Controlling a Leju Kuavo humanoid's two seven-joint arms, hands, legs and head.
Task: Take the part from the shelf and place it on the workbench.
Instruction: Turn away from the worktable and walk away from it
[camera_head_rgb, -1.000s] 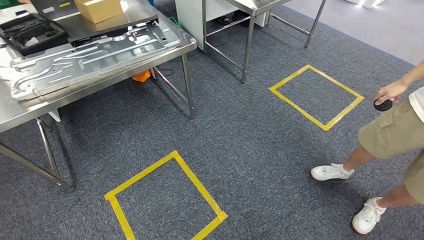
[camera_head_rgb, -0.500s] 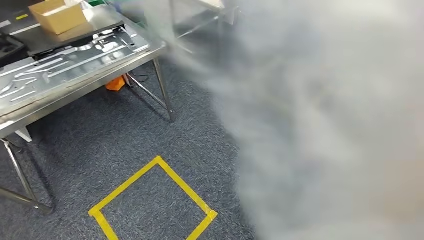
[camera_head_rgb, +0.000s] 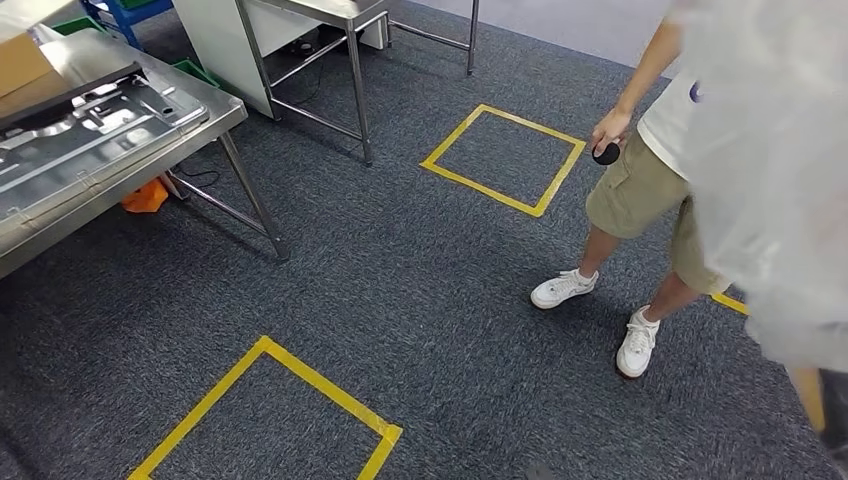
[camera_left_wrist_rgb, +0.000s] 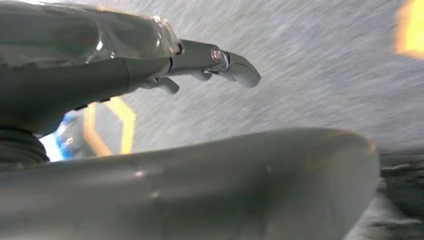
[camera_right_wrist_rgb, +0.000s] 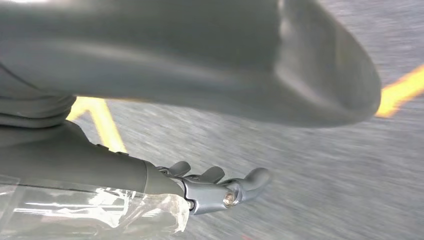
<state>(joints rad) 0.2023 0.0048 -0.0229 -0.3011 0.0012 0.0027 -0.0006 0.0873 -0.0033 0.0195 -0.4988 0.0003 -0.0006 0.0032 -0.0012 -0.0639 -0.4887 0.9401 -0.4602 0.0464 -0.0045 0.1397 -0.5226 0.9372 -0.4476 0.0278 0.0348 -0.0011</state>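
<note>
The steel workbench (camera_head_rgb: 100, 200) stands at the left of the head view, with a large pressed metal panel (camera_head_rgb: 90, 130) lying flat on it and a cardboard box (camera_head_rgb: 20, 60) behind the panel. My left hand (camera_left_wrist_rgb: 210, 57) hangs over grey carpet, its fingers stretched out and apart, holding nothing. My right hand (camera_right_wrist_rgb: 215, 190) hangs the same way, fingers apart and empty, above carpet crossed by yellow tape.
A person (camera_head_rgb: 650, 150) in khaki shorts and white shoes stands at the right, holding a small black round object (camera_head_rgb: 606, 154). Yellow tape squares (camera_head_rgb: 480, 187) (camera_head_rgb: 320, 385) mark the carpet. A second steel table (camera_head_rgb: 350, 20) stands behind. A blurred white patch (camera_head_rgb: 780, 150) covers the right edge.
The whole picture has shifted: the camera has turned to the right, so the workbench now sits further left and the person stands fuller in view. The middle frame was mostly blurred.
</note>
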